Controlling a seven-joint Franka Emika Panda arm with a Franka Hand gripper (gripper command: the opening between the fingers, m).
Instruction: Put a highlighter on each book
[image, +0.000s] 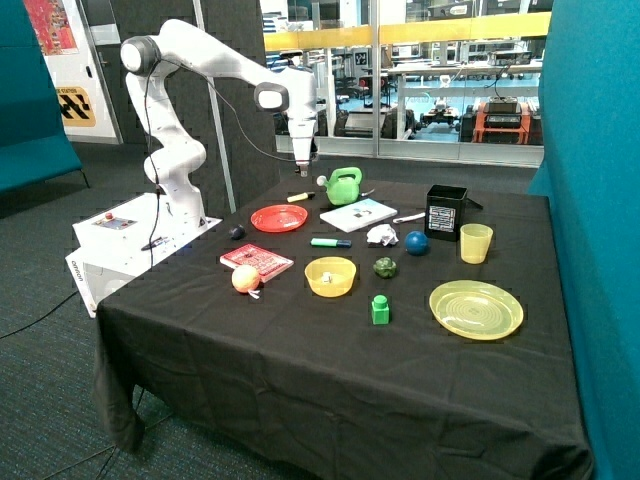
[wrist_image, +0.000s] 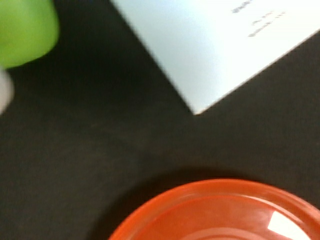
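Observation:
The white book (image: 357, 214) lies flat at the table's middle back, with nothing on it. The red book (image: 257, 261) lies near the front left edge, a peach-coloured ball (image: 245, 278) at its corner. A green highlighter (image: 330, 242) lies on the cloth just in front of the white book. A yellow highlighter (image: 299, 197) lies behind the round red plate (image: 279, 217). My gripper (image: 304, 172) hangs above the yellow highlighter, beside the green watering can (image: 344, 186). The wrist view shows the white book's corner (wrist_image: 220, 45), the red plate's rim (wrist_image: 220, 215) and the green can (wrist_image: 25, 30).
A yellow bowl (image: 330, 276), green block (image: 380, 310), dark green lump (image: 385, 267), blue ball (image: 416, 242) and crumpled paper (image: 381, 235) lie mid-table. A black box (image: 445, 211), yellow cup (image: 476, 242) and yellow plate (image: 476, 308) stand on the right.

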